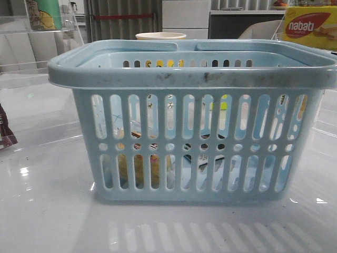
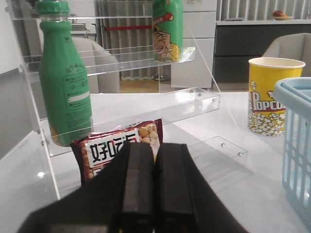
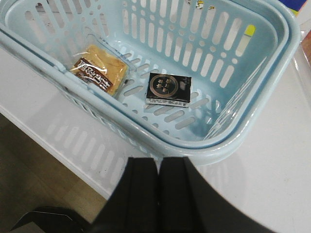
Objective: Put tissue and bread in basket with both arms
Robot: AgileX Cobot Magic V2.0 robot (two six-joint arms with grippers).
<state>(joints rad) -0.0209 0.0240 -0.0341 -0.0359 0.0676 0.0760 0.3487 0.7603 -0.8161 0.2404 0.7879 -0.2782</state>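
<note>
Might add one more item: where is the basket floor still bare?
Bare floor fills the end of the basket beyond the tissue, plus the strip along the far wall. The bread crowds the other end; only a narrow gap separates bread and tissue.

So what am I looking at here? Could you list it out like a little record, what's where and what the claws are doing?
basket: pale blue, slotted sides, standing on the white table
bread: wrapped, lying flat on the basket floor
tissue: small dark pack, on the basket floor beside the bread, apart from it
left claw: shut, holding nothing, facing a clear shelf
right claw: shut, holding nothing, above the basket rim
also nearby: popcorn cup, green bottle, snack bag
job state: both items in the basket
</note>
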